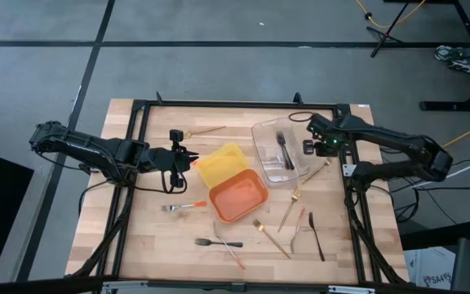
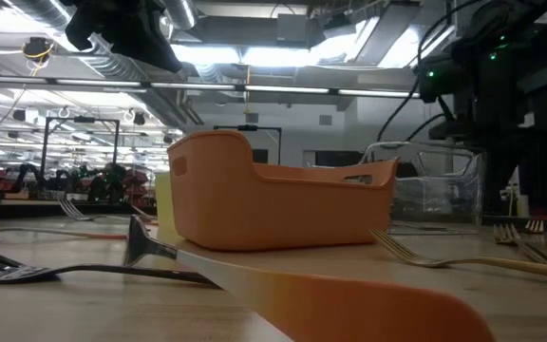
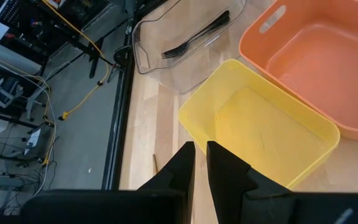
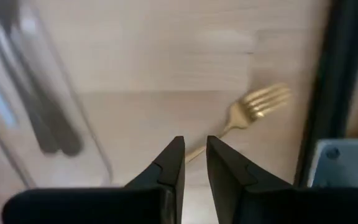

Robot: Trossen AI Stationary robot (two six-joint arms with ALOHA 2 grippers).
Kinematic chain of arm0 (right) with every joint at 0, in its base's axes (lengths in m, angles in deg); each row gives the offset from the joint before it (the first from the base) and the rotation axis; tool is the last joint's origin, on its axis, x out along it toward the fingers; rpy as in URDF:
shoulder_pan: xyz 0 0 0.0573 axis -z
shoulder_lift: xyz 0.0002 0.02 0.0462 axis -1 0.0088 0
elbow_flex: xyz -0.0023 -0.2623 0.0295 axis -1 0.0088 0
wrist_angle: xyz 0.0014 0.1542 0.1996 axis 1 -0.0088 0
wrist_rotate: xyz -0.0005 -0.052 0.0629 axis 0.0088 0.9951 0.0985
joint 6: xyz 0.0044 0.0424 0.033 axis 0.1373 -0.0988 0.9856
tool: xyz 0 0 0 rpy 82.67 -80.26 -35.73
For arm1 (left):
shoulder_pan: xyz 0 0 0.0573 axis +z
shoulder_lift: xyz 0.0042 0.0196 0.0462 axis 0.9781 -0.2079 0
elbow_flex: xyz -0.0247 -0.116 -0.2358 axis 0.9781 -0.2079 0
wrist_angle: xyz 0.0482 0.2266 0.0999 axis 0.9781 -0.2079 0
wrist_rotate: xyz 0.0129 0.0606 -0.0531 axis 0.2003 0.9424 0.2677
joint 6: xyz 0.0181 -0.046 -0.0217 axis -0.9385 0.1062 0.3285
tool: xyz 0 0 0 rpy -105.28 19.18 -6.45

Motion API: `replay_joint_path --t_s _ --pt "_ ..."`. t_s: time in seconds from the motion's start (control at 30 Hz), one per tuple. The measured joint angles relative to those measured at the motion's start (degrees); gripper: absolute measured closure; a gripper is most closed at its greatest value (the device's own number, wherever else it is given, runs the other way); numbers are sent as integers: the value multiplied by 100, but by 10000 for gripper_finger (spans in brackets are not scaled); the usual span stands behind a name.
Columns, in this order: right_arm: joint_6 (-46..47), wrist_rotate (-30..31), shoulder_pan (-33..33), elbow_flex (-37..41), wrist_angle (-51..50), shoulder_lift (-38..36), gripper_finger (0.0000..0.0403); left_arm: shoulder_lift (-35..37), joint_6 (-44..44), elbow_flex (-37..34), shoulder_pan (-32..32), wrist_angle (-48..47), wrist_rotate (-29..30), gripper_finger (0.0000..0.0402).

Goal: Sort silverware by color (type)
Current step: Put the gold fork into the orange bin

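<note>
Silverware lies loose on the near half of the wooden table: a black fork (image 1: 217, 242), a gold fork (image 1: 269, 237) and an orange-handled fork (image 1: 182, 207) among several pieces. Two black forks (image 3: 194, 38) lie inside the clear tray (image 1: 259, 131). My right gripper (image 4: 195, 146) points down beside that tray, above the handle of a gold fork (image 4: 257, 106) that lies flat on the table. Its fingers stand a narrow gap apart with nothing between them. My left gripper (image 3: 201, 149) hovers at the left edge of the yellow tray (image 3: 260, 124), open by a slit, holding nothing.
The orange tray (image 1: 237, 196) sits against the yellow tray (image 1: 219, 163) at the table's middle. Another gold fork (image 1: 204, 130) lies near the far edge. A black frame (image 1: 235, 104) runs around the tabletop, and its right rail passes close to my right gripper (image 1: 311, 147).
</note>
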Motion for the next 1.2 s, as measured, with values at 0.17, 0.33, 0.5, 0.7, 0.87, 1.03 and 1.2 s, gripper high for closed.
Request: replay_joint_path --t_s 0.17,0.33,0.5,0.7,0.87,1.03,1.2 --pt "1538 195 -73 0 -204 -96 345 0 0 0 1 0 0 366" --pt "2238 298 -301 0 50 -75 345 0 0 0 -1 0 0 366" --pt "2783 402 -472 70 -249 -75 345 0 2 0 0 0 0 366" --pt "3755 347 -999 715 445 -71 345 0 0 0 -1 0 0 366" --pt "4273 560 -1245 1025 951 -71 345 0 0 -2 -1 0 0 366" --pt "4504 596 -1256 1155 928 -71 345 0 0 0 1 0 0 366" --pt "4631 602 -1248 1283 926 -71 345 0 0 0 -1 0 0 366"
